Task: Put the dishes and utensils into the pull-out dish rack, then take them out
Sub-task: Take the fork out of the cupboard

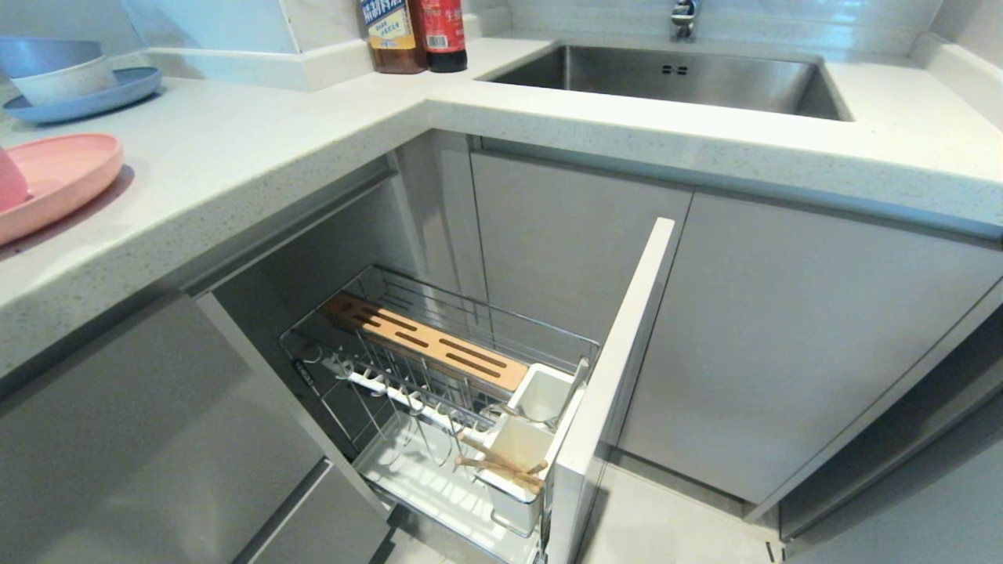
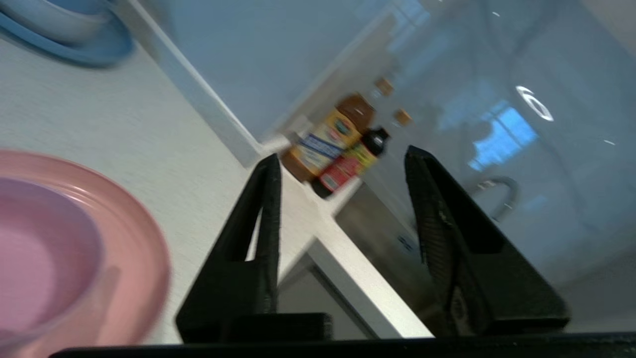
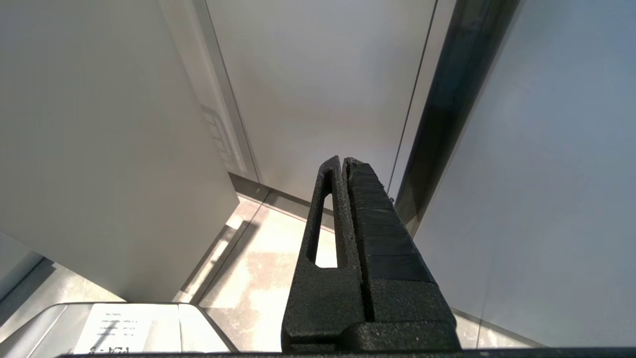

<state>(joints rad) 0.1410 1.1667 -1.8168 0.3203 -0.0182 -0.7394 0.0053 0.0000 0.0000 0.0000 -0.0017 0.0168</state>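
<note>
The pull-out dish rack (image 1: 439, 368) stands drawn out from under the counter. Its wooden strip (image 1: 427, 345) and white tray (image 1: 423, 470) are bare. The wooden chopsticks (image 1: 501, 466) lean in the near white cup (image 1: 513, 450). A slim grey handle (image 1: 578, 380), possibly the fork, rises from the far cup. The pink plate (image 1: 63, 176) lies on the counter at the left with the pink bowl (image 1: 9, 188) on it. My left gripper (image 2: 343, 155) hovers open and empty beside the plate (image 2: 144, 238) and bowl (image 2: 44, 248). My right gripper (image 3: 343, 160) hangs shut near the floor.
A blue plate with stacked bowls (image 1: 86, 86) sits at the counter's back left. Two bottles (image 1: 415, 35) stand in the corner beside the steel sink (image 1: 674, 78). The rack's cabinet-front panel (image 1: 619, 368) juts out into the floor space.
</note>
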